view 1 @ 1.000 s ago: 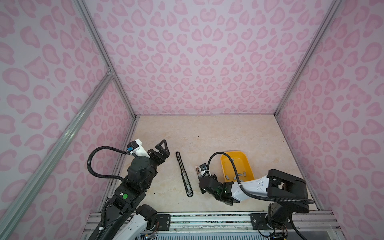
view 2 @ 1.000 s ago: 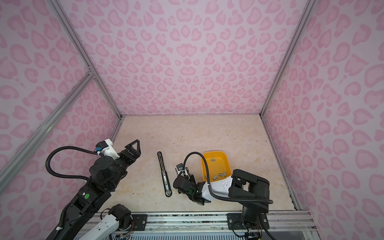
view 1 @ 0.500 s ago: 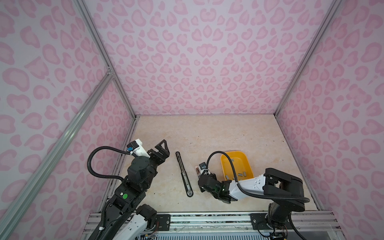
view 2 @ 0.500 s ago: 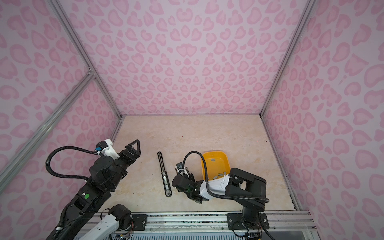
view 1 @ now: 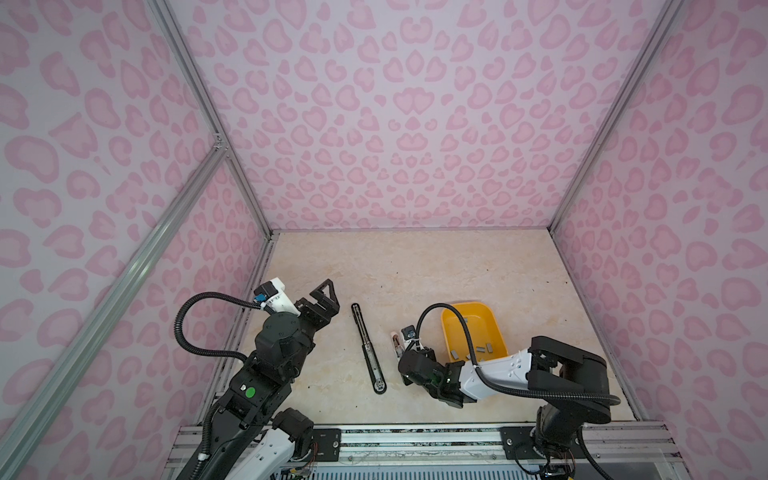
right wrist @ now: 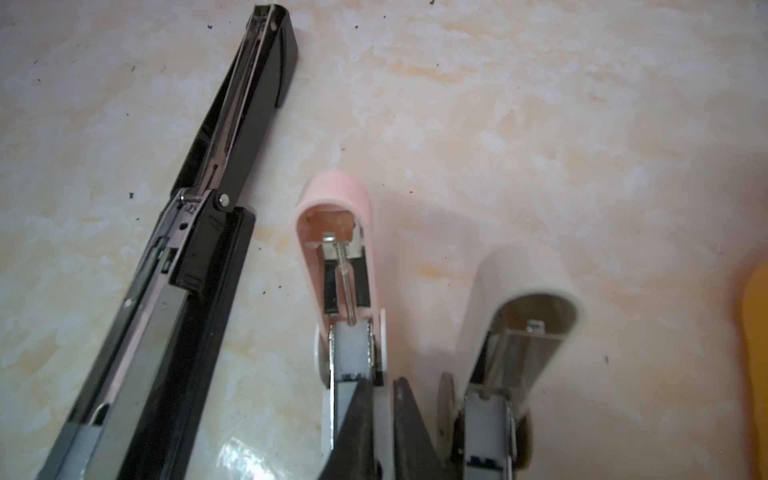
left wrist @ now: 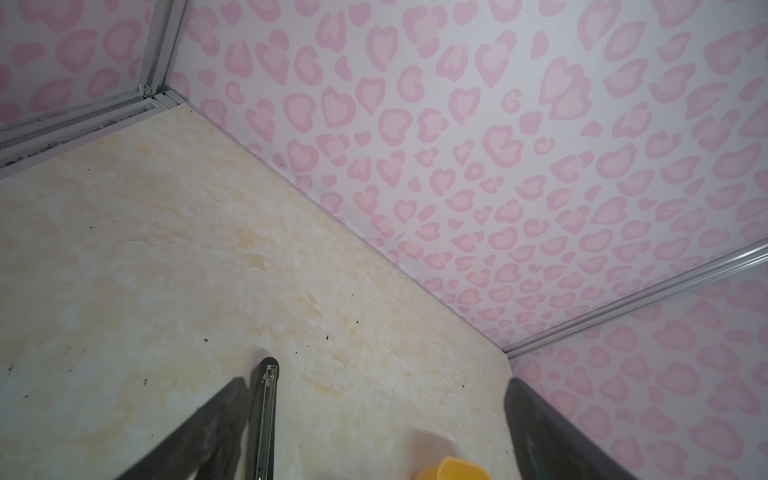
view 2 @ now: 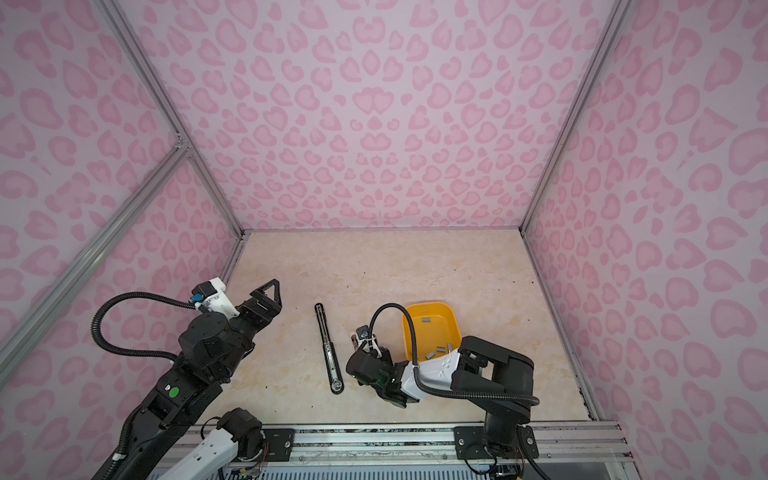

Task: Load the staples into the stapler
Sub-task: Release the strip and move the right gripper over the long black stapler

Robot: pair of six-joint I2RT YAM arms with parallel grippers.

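Note:
In the right wrist view three staplers lie opened flat side by side: a long black stapler point(right wrist: 199, 257), a small pink stapler point(right wrist: 332, 199) and a small white stapler point(right wrist: 498, 274). My right gripper point(right wrist: 382, 380) is shut low over the pink one, one finger above its metal channel and the other outside it, with its pale side wall pinched between them. Grey staples point(view 1: 484, 347) lie in the yellow tray point(view 1: 496, 328) behind the right arm. My left gripper point(view 1: 320, 301) hangs open left of the black stapler point(view 1: 368, 349), holding nothing.
The pink-patterned enclosure walls close in the beige table on three sides. The right arm's cable point(view 1: 432, 311) arches over the tray's near rim. The metal base rail point(view 1: 415, 440) runs along the front edge. The tray's corner point(left wrist: 451, 469) shows between the left fingers.
The right gripper's jaws have closed to a narrow gap, and its wrist has slid a little left toward the black stapler. The left arm has not moved.

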